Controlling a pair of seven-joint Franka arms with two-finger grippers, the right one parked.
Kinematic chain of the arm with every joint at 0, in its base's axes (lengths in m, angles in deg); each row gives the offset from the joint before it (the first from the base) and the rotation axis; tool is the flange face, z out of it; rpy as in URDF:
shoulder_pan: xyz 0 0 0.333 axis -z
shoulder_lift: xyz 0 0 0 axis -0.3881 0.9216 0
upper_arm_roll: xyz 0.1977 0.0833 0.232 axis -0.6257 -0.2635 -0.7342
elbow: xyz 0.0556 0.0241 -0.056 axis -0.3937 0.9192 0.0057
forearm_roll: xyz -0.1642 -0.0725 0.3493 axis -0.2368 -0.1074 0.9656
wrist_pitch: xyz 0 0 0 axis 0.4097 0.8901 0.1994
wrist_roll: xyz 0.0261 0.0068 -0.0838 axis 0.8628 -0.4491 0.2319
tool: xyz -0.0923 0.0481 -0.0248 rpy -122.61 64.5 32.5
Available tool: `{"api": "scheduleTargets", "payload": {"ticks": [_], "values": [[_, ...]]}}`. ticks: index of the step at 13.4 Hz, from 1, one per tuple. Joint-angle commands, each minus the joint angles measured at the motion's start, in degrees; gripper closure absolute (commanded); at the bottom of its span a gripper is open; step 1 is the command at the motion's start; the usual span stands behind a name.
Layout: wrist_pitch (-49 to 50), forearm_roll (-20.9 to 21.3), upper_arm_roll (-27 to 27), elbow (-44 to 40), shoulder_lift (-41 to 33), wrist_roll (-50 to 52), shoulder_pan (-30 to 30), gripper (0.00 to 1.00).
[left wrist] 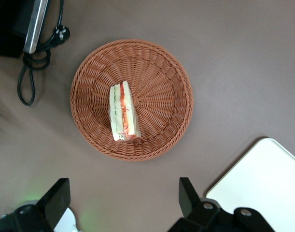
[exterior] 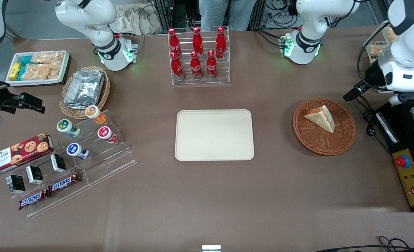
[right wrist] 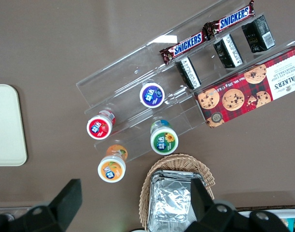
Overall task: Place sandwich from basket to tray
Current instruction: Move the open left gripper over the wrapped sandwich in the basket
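High above the basket (left wrist: 132, 99) hangs the gripper (left wrist: 123, 203), fingers wide apart and holding nothing. Inside the basket lies the sandwich (left wrist: 123, 112), untouched. Next move, I think: descend straight and close on it, then carry to the tray (exterior: 214, 134).

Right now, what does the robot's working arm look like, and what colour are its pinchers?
The working arm is smooth, rounded and white, with dark joints and black cables trailing from its wrist. Its round base glows green. The gripper, above the table near the basket, has two black, blocky fingers set wide apart.
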Motion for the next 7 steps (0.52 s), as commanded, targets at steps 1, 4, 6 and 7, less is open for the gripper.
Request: {"api": "scheduleTargets", "payload": {"ticks": [1, 4, 6, 7], "values": [[-2.1, 0.9, 1.3, 3.3, -2.2, 4.4, 0.2, 0.00], [-5.4, 1.4, 1.2, 5.7, -1.9, 5.1, 0.1, 0.00], [-8.7, 1.5, 1.2, 8.6, -1.8, 6.0, -0.1, 0.00], [-10.6, 1.5, 1.2, 10.1, -1.5, 6.0, -0.1, 0.00]]}}
